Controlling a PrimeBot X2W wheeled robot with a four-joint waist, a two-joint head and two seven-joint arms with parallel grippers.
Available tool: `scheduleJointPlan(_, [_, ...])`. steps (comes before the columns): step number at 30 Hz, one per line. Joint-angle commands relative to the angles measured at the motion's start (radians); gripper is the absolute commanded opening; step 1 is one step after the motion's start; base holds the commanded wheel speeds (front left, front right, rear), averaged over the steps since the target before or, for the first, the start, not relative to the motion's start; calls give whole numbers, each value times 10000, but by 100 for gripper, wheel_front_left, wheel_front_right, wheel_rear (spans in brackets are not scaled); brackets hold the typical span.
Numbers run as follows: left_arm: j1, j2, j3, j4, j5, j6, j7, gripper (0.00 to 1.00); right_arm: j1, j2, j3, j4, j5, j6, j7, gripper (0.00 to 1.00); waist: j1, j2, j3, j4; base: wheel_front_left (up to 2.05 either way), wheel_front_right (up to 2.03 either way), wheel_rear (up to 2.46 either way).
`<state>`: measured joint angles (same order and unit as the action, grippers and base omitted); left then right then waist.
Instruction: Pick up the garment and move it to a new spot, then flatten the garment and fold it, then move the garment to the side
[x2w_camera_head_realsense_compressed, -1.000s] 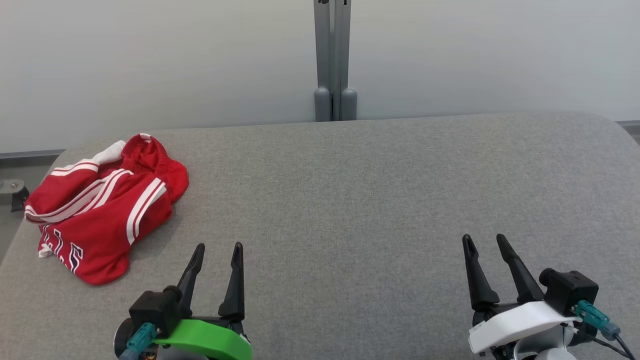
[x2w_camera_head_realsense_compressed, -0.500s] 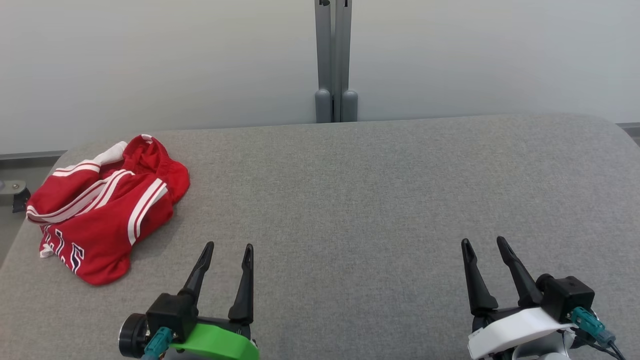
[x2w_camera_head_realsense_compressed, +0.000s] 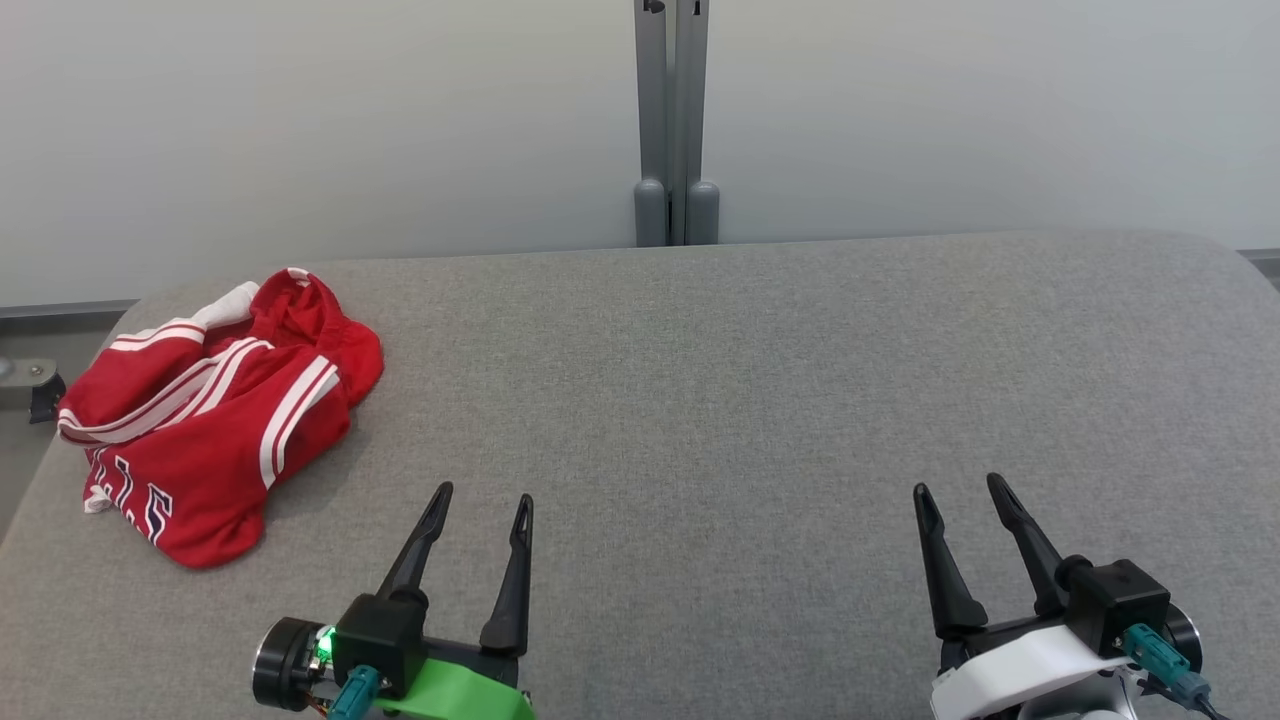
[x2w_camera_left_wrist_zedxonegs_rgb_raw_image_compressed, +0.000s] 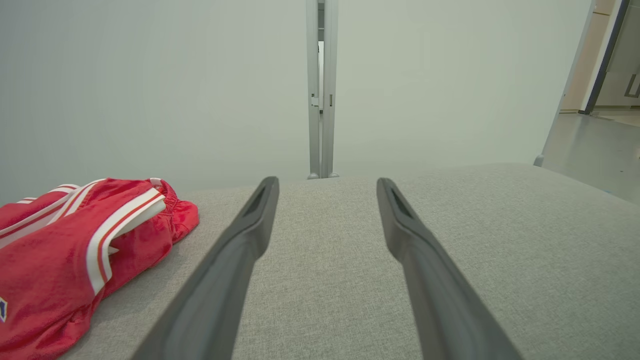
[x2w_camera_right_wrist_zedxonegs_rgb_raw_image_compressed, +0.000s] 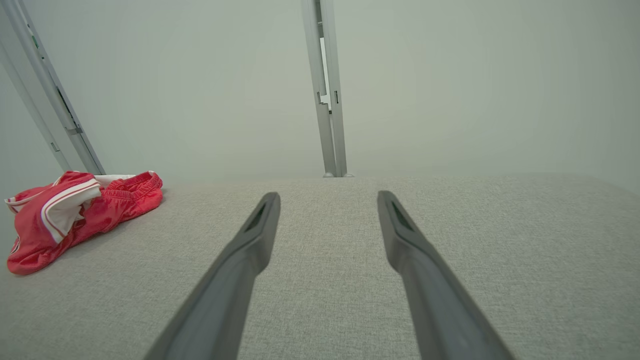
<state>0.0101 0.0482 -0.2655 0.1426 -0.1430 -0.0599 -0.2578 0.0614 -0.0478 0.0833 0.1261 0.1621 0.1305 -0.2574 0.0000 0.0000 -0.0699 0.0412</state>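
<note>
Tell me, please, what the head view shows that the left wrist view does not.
Head view: the right gripper, open, the green mount behind the left gripper, and the whole outline of the red garment. Left wrist view: floor and a dark door frame at its right edge. Both: the garment crumpled on the grey table, the left gripper, open, the grey post behind.

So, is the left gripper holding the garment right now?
No, the left gripper is open and empty, beside the crumpled garment.

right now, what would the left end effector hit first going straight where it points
Nothing close: the left end effector aims over the table, garment off to its left; probably the grey post beyond.
</note>
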Motion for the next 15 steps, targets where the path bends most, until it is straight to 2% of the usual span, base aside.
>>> scheduleJointPlan(1, [100, 39, -48, -22, 208, 82, -101, 100, 133, -45, 27, -27, -223, 4, -102, 100, 0, 0, -2, 4, 0, 0, 0])
scheduleJointPlan(15, [27, 39, -16, 133, 93, 60, -70, 100, 89, -44, 0, 61, -177, 4, -85, 100, 0, 0, 55, 13, 0, 0, 0])
